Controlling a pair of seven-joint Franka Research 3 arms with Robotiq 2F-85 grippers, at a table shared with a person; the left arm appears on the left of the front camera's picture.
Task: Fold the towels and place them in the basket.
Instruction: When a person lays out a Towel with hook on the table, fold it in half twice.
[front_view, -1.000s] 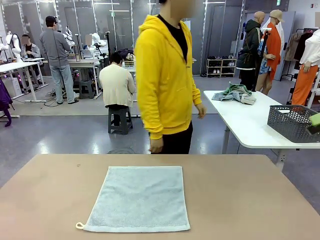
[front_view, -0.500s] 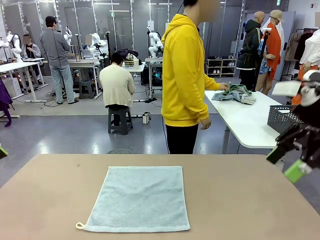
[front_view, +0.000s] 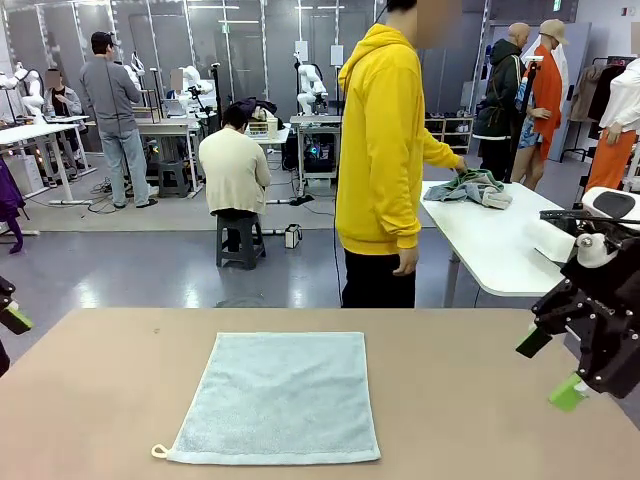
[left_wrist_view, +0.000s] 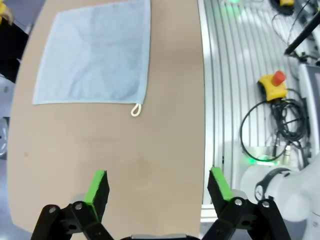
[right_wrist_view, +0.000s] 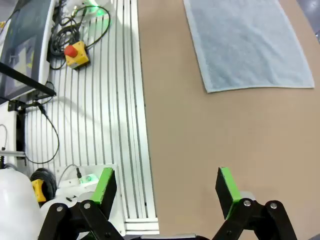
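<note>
Brown bench (front_view: 480, 380): towel (front_view: 280, 395) flat by near edge, squared to it, loop (front_view: 158, 451) at near-left corner, long axis unclear. My left pincer (left_wrist_view: 157, 182) and right pincer (right_wrist_view: 167, 187) wide, empty.

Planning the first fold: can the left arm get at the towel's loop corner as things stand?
Probably yes. The left tool hangs open above the table, and nothing lies between it and the loop on the blue towel, which lies flat.

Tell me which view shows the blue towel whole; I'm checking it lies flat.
Front view: the towel lies flat, all four corners and loop visible. Left wrist view clips one corner; right wrist view cuts off one end.
</note>
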